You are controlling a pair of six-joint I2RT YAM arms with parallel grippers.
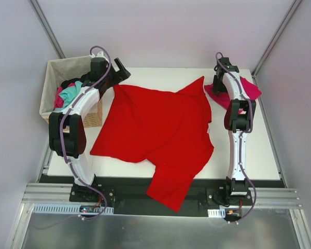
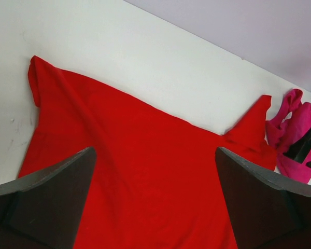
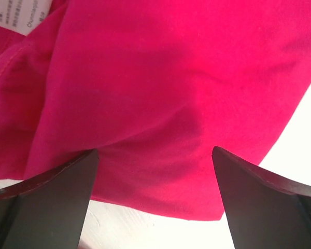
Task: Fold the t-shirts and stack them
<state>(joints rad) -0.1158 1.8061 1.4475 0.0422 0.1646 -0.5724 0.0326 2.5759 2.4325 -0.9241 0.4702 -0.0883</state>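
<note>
The bright red t-shirt lies spread over the white table, with one sleeve hanging over the near edge. It fills much of the lower half of the left wrist view. My left gripper is open and empty above the shirt's far left corner; it also shows in the left wrist view. The magenta-pink t-shirt lies bunched at the far right and also shows in the left wrist view. My right gripper is open just over it; in the right wrist view the pink cloth and its white label are close.
A woven basket with teal, pink and dark clothes stands at the far left, next to the left arm. The table's white surface shows right of the red shirt. Grey walls close in on the sides and back.
</note>
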